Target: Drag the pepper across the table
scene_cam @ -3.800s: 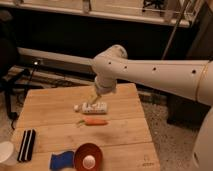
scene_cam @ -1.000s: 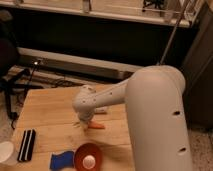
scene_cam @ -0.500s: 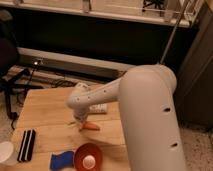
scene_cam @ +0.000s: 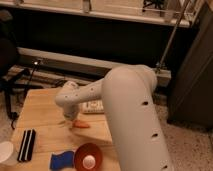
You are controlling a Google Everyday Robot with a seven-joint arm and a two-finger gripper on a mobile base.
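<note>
The pepper (scene_cam: 81,124) is a slim orange-red vegetable lying on the light wooden table (scene_cam: 45,107), near its middle. Its right part shows; its green left end also shows, left of my arm's tip. My gripper (scene_cam: 70,119) is down at the table surface right at the pepper's left end, at the end of the big white arm that fills the right of the camera view. The gripper's fingers show just below the arm's wrist.
A white bottle lies just behind the pepper. A red-orange bowl (scene_cam: 88,157) and a blue object (scene_cam: 61,160) sit at the front edge. A black-and-white striped item (scene_cam: 26,145) and a white round object (scene_cam: 5,151) are at the front left.
The arm came down onto the table by the pepper. Over the last second the gripper and the pepper have shifted left across the table.
</note>
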